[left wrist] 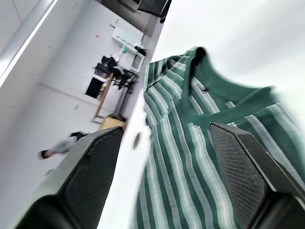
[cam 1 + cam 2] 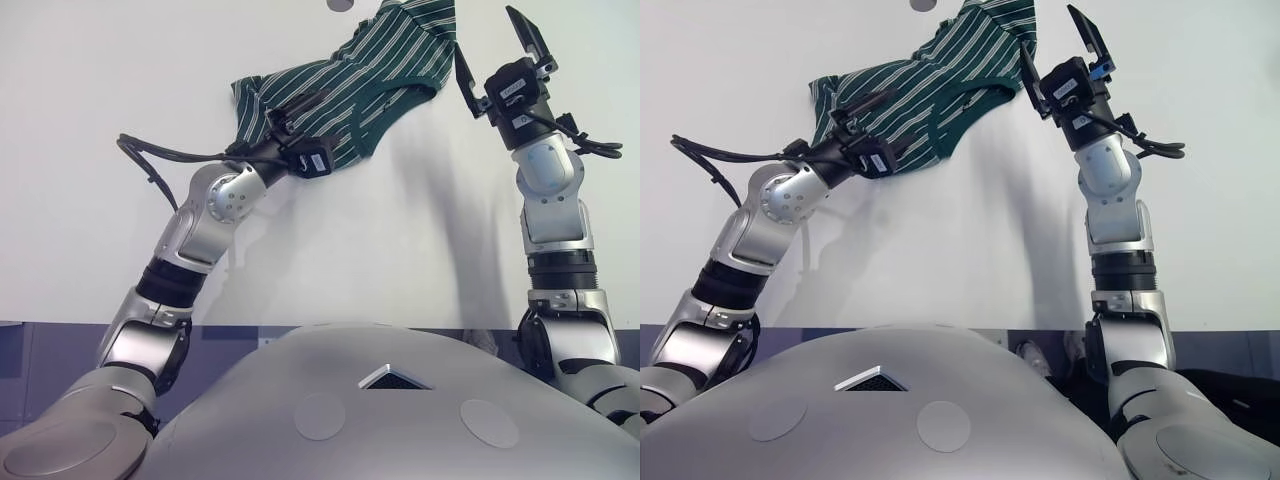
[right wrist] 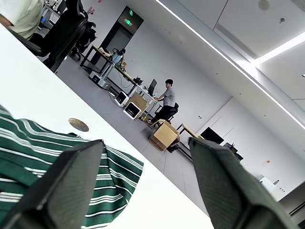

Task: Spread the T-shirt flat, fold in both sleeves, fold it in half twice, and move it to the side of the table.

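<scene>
A dark green T-shirt with white stripes (image 2: 372, 72) lies crumpled at the far middle of the white table (image 2: 380, 230). My left gripper (image 2: 290, 108) hovers over the shirt's near left part, open, with striped cloth seen between its fingers (image 1: 90, 176) in the left wrist view. My right gripper (image 2: 490, 45) stands open just right of the shirt's far right edge, tilted up, with nothing between its fingers. In the right wrist view the T-shirt (image 3: 57, 162) lies beyond the spread fingers (image 3: 71, 186).
A small round grey disc (image 2: 340, 4) is set in the table just beyond the shirt. A black cable (image 2: 150, 155) loops off my left forearm over the table. Bare tabletop stretches to the left, right and front of the shirt.
</scene>
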Robot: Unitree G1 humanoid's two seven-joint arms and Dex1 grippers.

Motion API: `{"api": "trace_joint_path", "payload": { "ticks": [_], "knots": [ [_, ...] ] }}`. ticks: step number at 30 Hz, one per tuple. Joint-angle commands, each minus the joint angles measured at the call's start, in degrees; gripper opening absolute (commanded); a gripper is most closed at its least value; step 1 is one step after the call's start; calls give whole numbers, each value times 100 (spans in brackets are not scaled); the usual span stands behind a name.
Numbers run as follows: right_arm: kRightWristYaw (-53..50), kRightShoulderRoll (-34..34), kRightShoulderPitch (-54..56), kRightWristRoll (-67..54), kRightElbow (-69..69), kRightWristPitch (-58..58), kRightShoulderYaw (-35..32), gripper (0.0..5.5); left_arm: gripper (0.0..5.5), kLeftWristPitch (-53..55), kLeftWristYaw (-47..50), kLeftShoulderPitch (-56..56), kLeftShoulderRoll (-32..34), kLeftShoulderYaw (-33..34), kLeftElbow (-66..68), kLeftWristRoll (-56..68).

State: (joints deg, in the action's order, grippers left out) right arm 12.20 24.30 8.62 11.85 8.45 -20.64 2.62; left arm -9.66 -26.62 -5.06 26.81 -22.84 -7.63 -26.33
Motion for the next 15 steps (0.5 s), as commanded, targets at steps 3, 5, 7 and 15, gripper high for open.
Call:
{"api": "trace_joint_path", "payload": {
  "ticks": [3,5,7,15],
  "knots": [
    [144,129,-33,73,29,-115,71,330,333,-7,-96,185,-1,-278,393,-143],
    [192,127,0,57,2,-92,78,330,333,93,129,34,-192,-344,568,-370],
    [239,118,40,41,-20,-62,87,330,333,138,325,-73,-307,-397,703,-615],
    [206,118,118,36,-4,-8,-18,330,226,-220,587,-66,-307,-425,874,-676]
  ]
}}
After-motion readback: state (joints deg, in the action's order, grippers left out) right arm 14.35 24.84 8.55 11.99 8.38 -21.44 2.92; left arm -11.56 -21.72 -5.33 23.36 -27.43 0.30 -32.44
